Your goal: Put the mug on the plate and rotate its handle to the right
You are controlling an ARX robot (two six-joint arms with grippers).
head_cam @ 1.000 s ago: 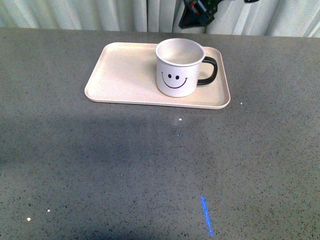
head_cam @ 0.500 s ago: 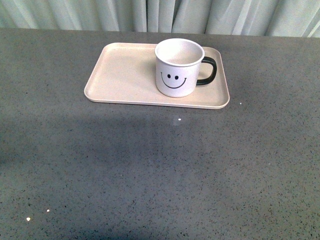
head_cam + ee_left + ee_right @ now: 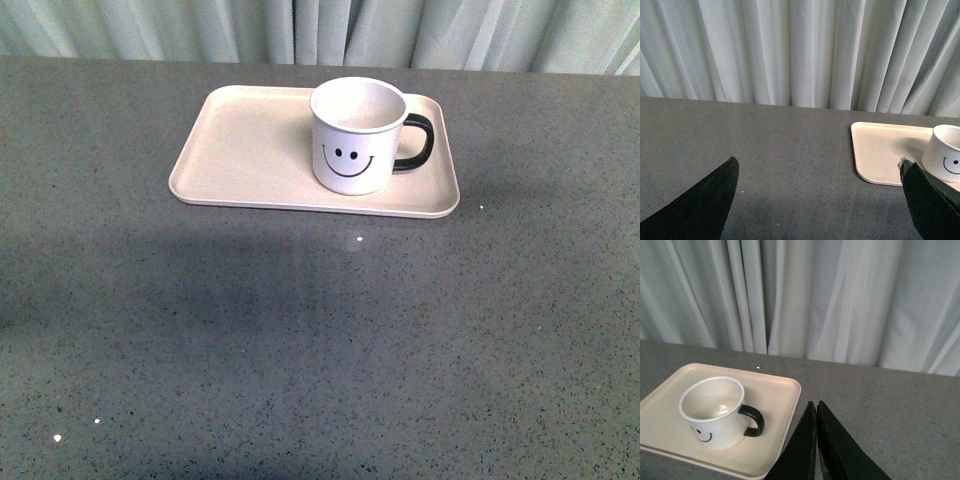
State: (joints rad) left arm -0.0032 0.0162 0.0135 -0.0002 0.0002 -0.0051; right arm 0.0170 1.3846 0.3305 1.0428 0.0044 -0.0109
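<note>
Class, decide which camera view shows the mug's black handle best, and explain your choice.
The front view: the handle shows as a full loop, side-on, pointing right from the mug. The right wrist view also shows it, but angled. In the left wrist view the picture's edge cuts it off.

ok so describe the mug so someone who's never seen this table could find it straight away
On the grey speckled table, in front of the pale curtain, lies a pale pink rectangular plate. The mug stands upright on its right-hand part. It is the only thing on the plate: white and round, empty, with a black smiley face toward the camera and a glossy black loop handle pointing right.
</note>
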